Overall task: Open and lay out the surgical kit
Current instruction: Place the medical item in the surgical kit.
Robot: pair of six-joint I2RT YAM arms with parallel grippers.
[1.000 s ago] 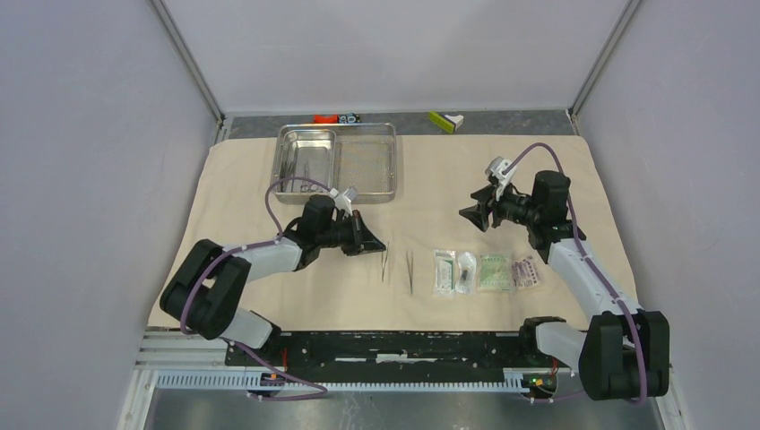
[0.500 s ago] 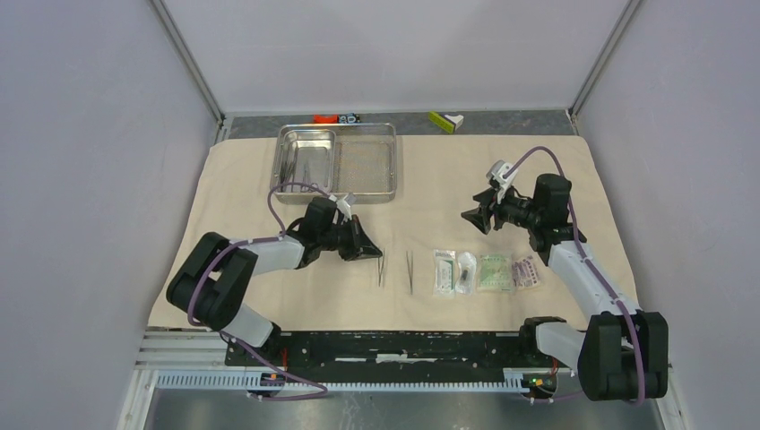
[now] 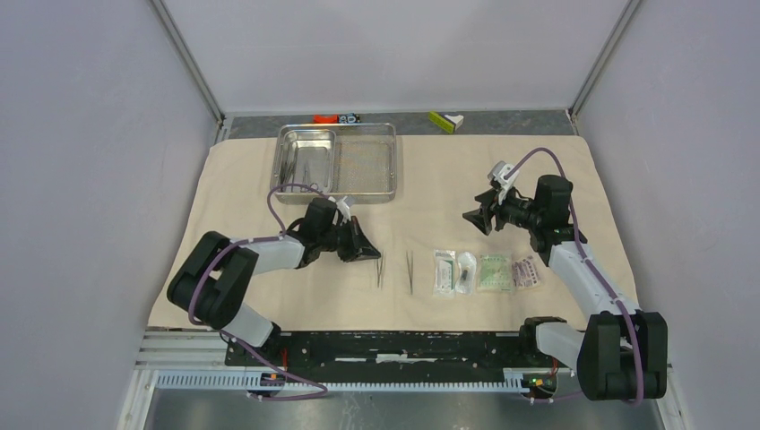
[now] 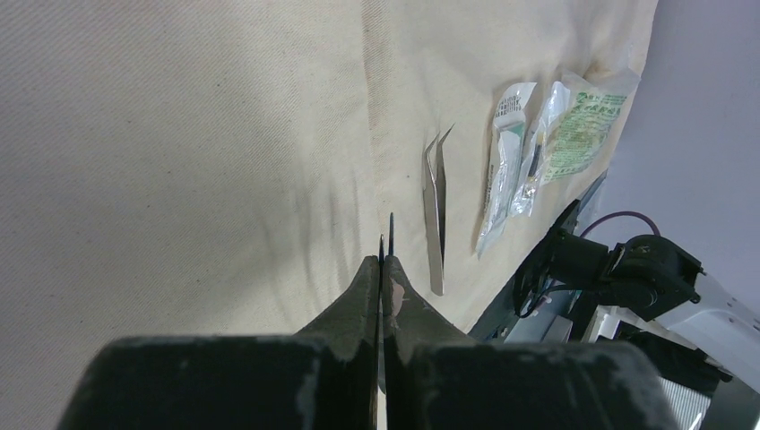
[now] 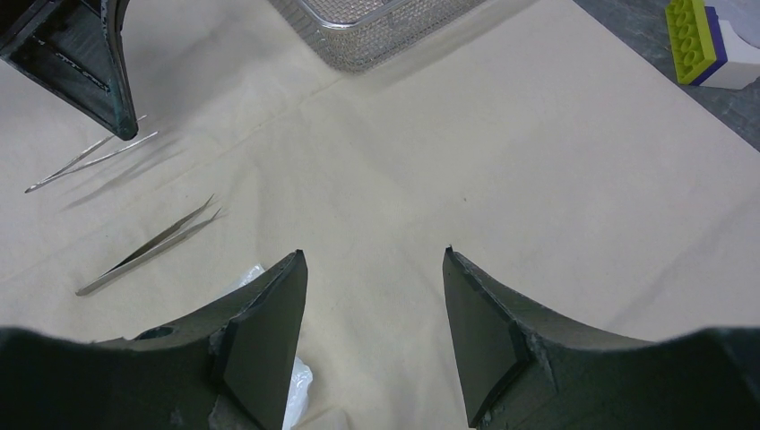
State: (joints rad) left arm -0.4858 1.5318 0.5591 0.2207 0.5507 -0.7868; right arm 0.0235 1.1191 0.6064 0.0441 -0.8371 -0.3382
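Woven beige cloth wrap (image 4: 179, 134) underlies left gripper (image 4: 382, 262) pinching slim steel forceps (image 3: 381, 270), right gripper (image 5: 372, 253) spread wide.

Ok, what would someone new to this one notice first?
A wide beige cloth lies spread flat, with a shiny steel tray at its far edge, left of centre. Near the front, tweezers and four sealed packets lie in a row, and the left gripper is shut on thin forceps at that row's left end. The right gripper hangs open above bare cloth.
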